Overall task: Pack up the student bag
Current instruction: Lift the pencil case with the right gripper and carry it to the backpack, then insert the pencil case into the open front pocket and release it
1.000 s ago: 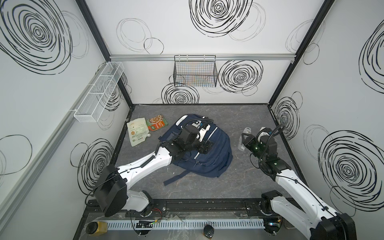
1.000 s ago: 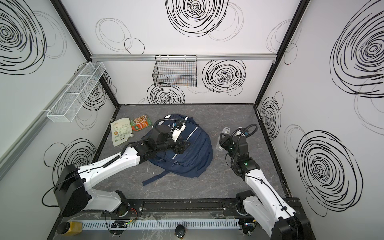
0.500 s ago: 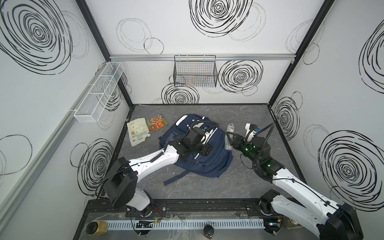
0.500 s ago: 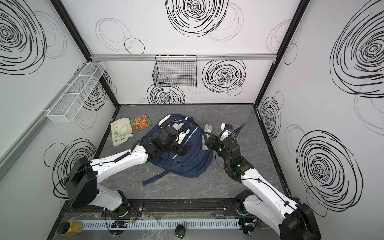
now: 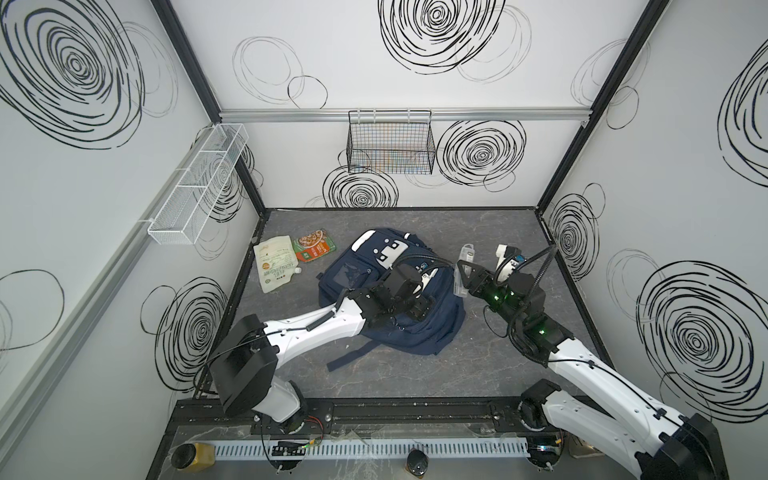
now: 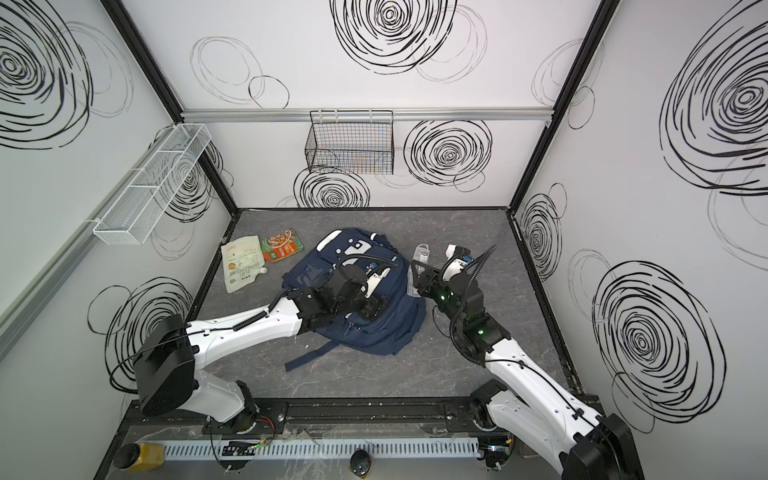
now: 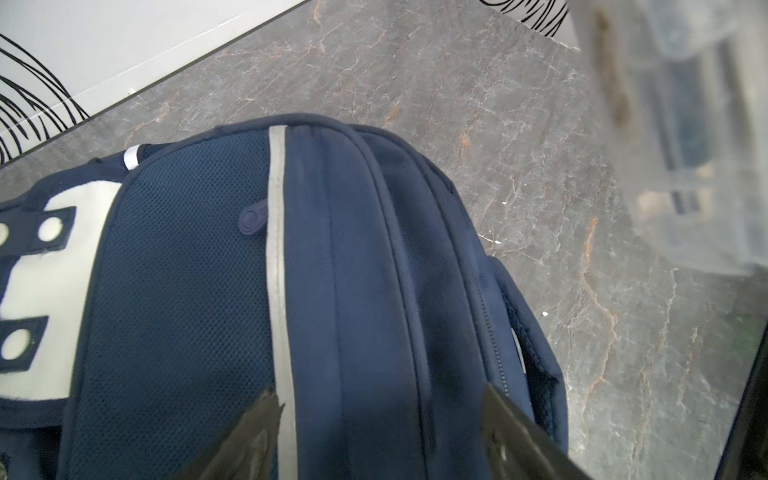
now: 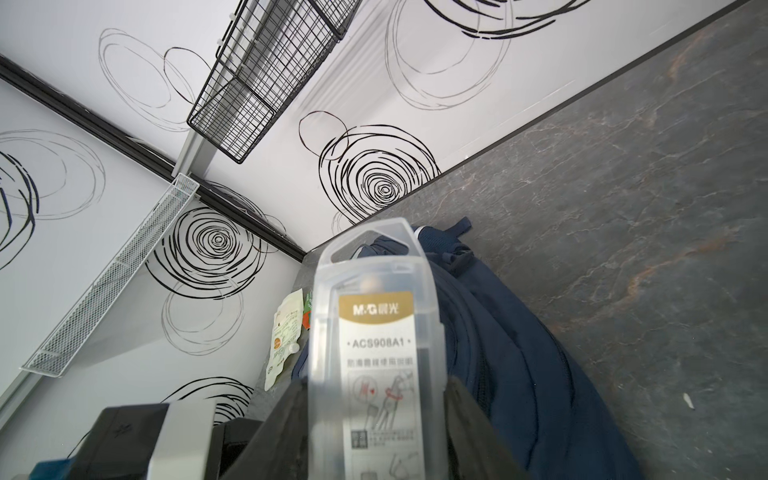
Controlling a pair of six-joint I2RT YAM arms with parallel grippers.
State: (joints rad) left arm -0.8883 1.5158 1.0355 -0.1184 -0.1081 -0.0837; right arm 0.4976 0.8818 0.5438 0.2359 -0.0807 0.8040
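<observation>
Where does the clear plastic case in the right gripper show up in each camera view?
In a top view: the clear plastic case is just right of the student bag.
In a top view: same spot, case right of the bag.
Left wrist: blurred case beyond the bag.
Right wrist: case close up, bag behind it.
Shared landmark: the student bag.

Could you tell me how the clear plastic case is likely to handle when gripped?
The clear plastic case looks rigid, so it probably keeps its shape in the right hand. Its smooth, glossy walls may slip. Though it is held near its middle, its free ends could still pivot.
</observation>
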